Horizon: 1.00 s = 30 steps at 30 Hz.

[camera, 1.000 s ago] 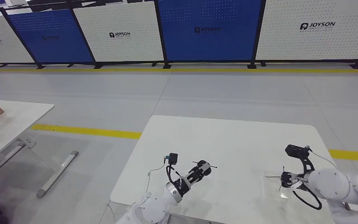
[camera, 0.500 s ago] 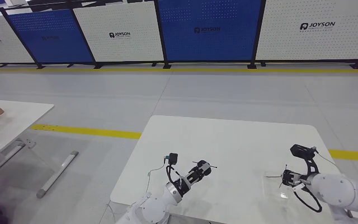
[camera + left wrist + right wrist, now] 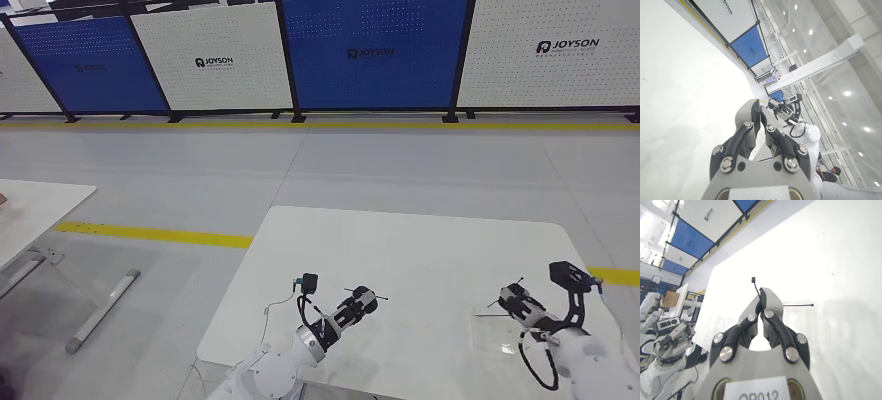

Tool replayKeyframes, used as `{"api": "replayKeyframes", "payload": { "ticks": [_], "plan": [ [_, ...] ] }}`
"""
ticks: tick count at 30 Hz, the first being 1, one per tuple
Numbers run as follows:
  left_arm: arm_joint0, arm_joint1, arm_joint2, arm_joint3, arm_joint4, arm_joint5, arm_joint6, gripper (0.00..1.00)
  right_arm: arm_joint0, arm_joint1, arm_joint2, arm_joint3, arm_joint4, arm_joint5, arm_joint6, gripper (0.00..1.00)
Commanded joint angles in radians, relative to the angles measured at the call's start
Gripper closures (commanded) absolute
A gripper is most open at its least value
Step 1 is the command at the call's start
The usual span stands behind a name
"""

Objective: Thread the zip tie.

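Observation:
My right gripper (image 3: 761, 293) is shut on a thin black zip tie (image 3: 755, 285), whose square head pokes out past the fingertips. In the top view this gripper (image 3: 513, 297) hovers over the right part of the white table (image 3: 420, 250). A second black zip tie (image 3: 797, 305) lies flat on the table just beyond it, well back from the front edge (image 3: 487, 316). My left gripper (image 3: 362, 297) is at the front left of the table, shut on another thin black zip tie (image 3: 383, 297) that sticks out at both sides. Its fingertips (image 3: 755, 108) are pressed together.
The table top is bare white apart from the ties and a clear flat piece by the loose one. The right arm's gripper (image 3: 780, 110) shows far off in the left wrist view. Blue and white pegboard panels (image 3: 370, 55) stand behind a yellow floor line, and another table (image 3: 30, 215) is at the far left.
My right gripper has swung up and to the right with its zip tie, turning at the wrist, away from the tie lying on the table. The left arm has kept still.

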Motion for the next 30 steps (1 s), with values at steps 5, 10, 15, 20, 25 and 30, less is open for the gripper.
{"api": "replayKeyframes", "payload": {
  "ticks": [5, 10, 15, 20, 25, 30],
  "plan": [
    [0.0, 0.0, 0.0, 0.0, 0.0, 0.0, 0.0, 1.0, 0.0, 0.0, -0.001, 0.0, -0.002, 0.0, 0.003, 1.0],
    [0.0, 0.0, 0.0, 0.0, 0.0, 0.0, 0.0, 1.0, 0.0, 0.0, -0.001, 0.0, -0.002, 0.0, 0.003, 1.0],
    [-0.014, -0.003, 0.012, -0.002, 0.019, 0.023, 0.012, 1.0, 0.0, 0.0, -0.001, 0.0, -0.002, 0.0, 0.003, 1.0],
    [-0.044, -0.012, 0.06, 0.01, 0.1, 0.071, 0.042, 1.0, -0.029, -0.011, 0.011, 0.028, 0.096, -0.08, -0.12, 1.0],
    [-0.051, -0.017, 0.089, 0.007, 0.145, 0.09, 0.067, 1.0, -0.116, -0.021, 0.038, 0.029, 0.169, -0.205, -0.266, 1.0],
    [-0.053, -0.019, 0.098, 0.009, 0.174, 0.111, 0.085, 1.0, -0.189, -0.025, 0.05, 0.002, 0.164, -0.272, -0.358, 1.0]
  ]
}}
